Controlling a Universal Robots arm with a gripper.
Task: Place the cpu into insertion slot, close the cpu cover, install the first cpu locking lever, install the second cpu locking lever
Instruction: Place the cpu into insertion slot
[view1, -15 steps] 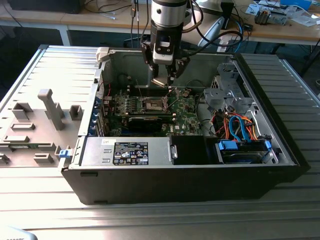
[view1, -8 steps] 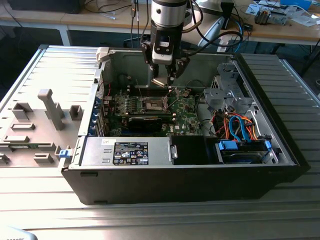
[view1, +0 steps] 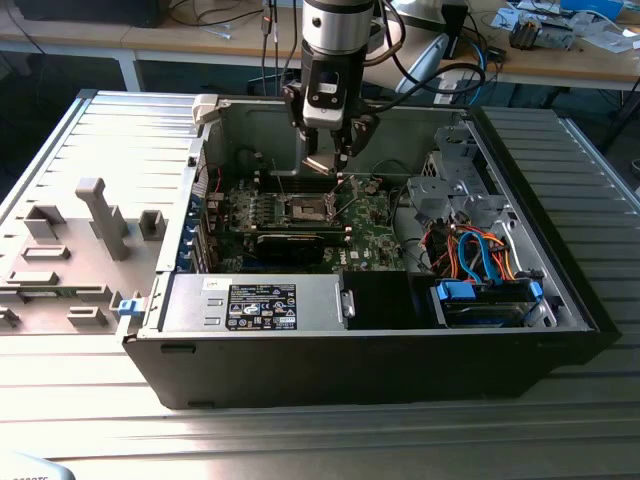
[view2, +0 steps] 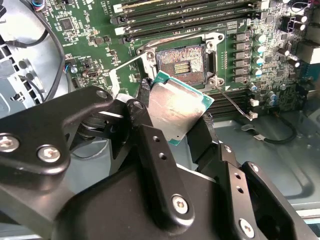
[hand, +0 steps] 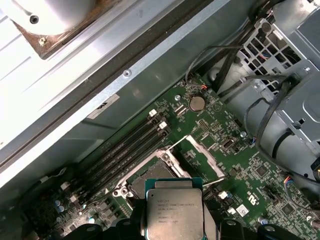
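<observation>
My gripper (view1: 328, 162) hangs inside the open computer case, above the motherboard (view1: 370, 240), and is shut on the cpu (view2: 175, 106). In both wrist views the black fingers (view2: 141, 102) clamp two opposite edges of the cpu (hand: 175, 212), a flat square chip with a dull silver top and a green rim. It is held in the air, tilted, a little off from the insertion slot (view2: 181, 62), which lies bare with its contact field showing (hand: 155, 175). The cpu cover (hand: 212, 161) stands swung open beside the slot. Thin wire levers stick up around the socket.
A long power supply box (view1: 255, 303) with a black label lies along the case's front wall. A drive bay with blue and orange cables (view1: 480, 285) sits at the exterior view's right. Memory slots (hand: 125, 145) run beside the socket. A grey board with block-like holders lies at the exterior view's left.
</observation>
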